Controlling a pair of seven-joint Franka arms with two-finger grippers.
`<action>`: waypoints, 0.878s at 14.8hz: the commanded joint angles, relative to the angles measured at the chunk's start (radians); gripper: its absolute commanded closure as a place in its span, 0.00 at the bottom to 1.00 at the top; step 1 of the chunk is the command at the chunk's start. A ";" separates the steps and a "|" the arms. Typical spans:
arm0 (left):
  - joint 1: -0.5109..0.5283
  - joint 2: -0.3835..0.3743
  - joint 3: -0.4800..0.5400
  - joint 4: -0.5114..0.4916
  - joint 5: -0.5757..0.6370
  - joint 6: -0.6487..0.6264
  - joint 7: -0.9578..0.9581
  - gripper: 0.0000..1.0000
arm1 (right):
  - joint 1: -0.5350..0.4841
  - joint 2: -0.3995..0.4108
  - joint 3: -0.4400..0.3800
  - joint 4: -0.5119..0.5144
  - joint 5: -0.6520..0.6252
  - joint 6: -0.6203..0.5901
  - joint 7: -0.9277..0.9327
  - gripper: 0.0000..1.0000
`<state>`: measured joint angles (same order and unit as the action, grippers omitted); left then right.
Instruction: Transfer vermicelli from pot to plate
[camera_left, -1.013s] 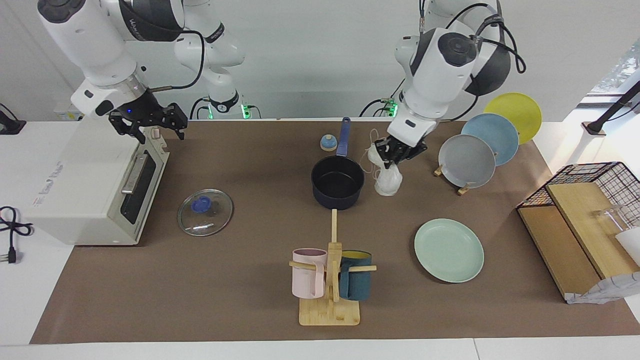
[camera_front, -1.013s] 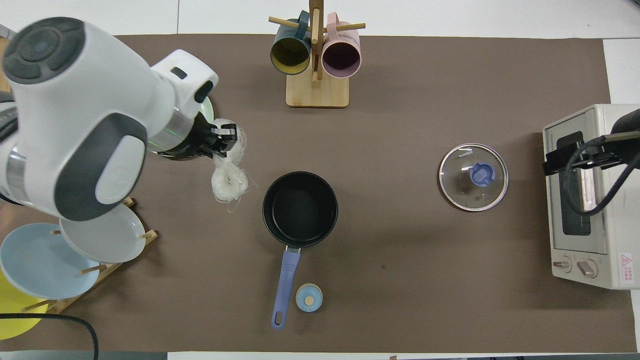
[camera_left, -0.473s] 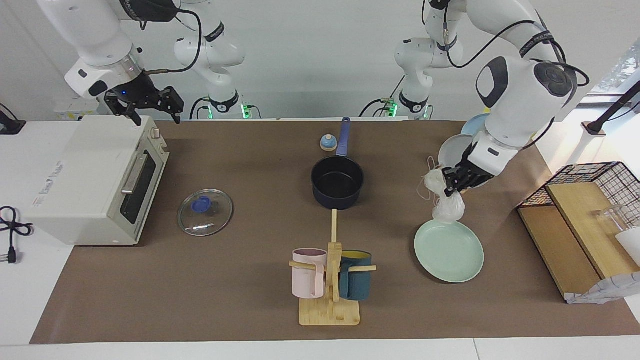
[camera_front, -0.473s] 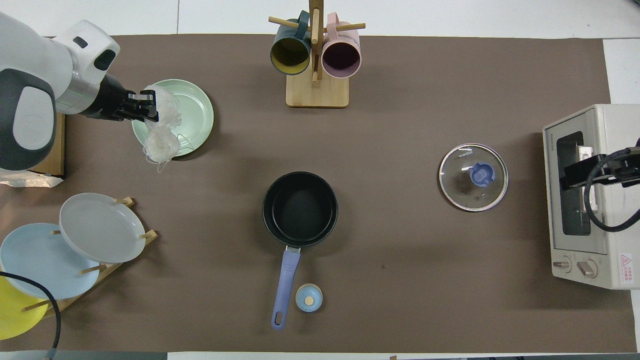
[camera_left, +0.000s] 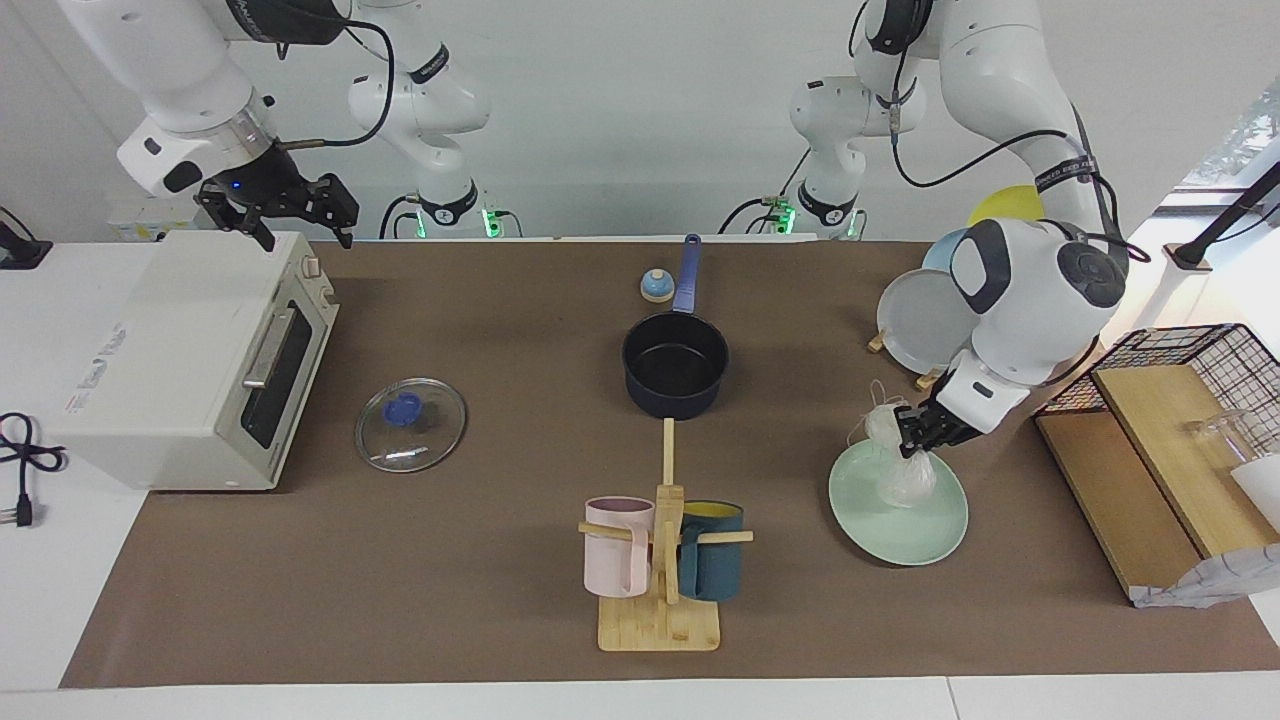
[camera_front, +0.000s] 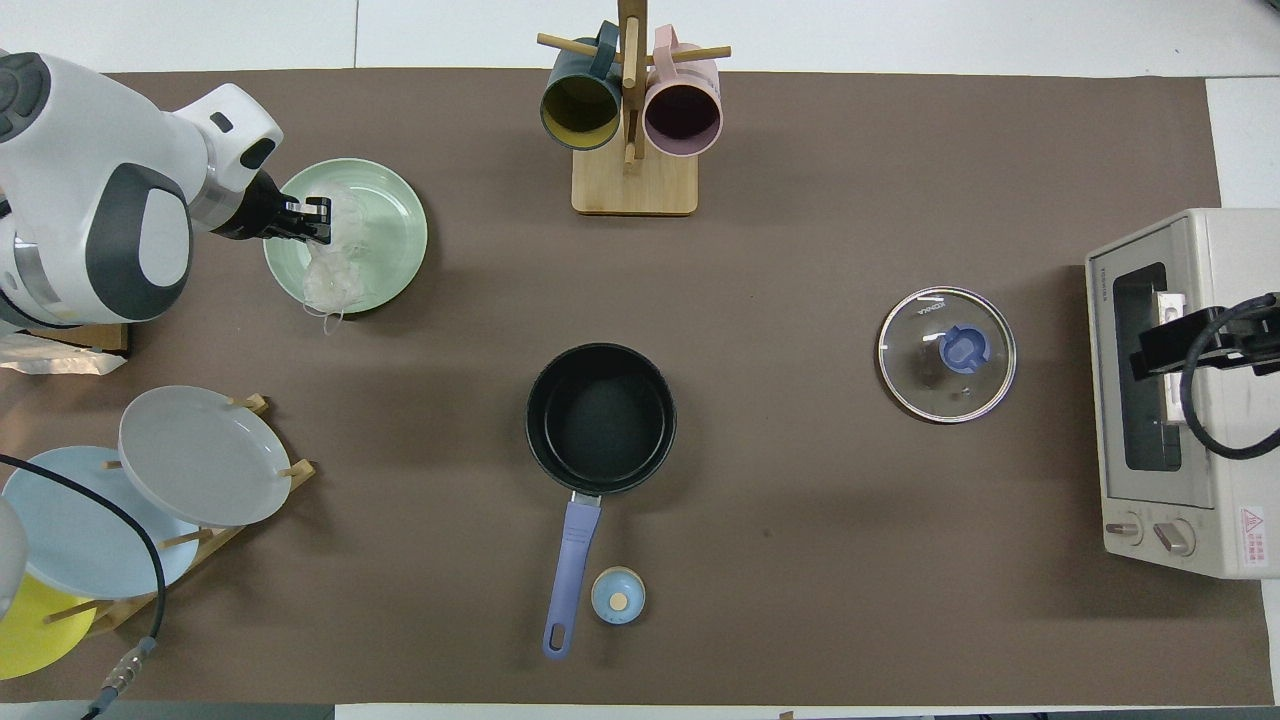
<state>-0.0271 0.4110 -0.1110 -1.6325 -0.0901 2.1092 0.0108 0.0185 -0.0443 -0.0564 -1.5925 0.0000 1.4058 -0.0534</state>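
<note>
Above the toaster oven (camera_left: 190, 350), at the right arm's end of the table, the right gripper (camera_left: 278, 208) is waiting with fingers spread. Mid-table, the pot (camera_left: 675, 372) is sitting empty, its matte black inside bare. Over the smooth mint plate (camera_left: 940, 535), the left gripper (camera_left: 917, 432) is pinching the vermicelli (camera_left: 905, 478), a limp translucent knot, its lower end seemingly resting on the plate, ready for release.

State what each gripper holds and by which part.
The left gripper pinches the vermicelli by its upper knot, over the plate. The right gripper holds nothing.
</note>
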 joint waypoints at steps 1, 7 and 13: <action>0.006 -0.005 -0.004 -0.016 0.021 0.046 0.033 1.00 | -0.012 -0.002 0.003 0.003 0.002 0.024 0.004 0.00; 0.006 -0.005 -0.004 0.000 0.021 0.035 0.049 0.00 | -0.002 0.003 0.003 0.009 -0.006 0.045 0.010 0.00; 0.009 -0.060 0.008 0.005 0.020 -0.027 0.041 0.00 | 0.000 0.003 0.003 0.011 -0.002 0.075 0.018 0.00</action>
<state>-0.0260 0.4021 -0.1090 -1.6166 -0.0878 2.1249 0.0509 0.0203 -0.0442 -0.0574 -1.5916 0.0000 1.4736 -0.0533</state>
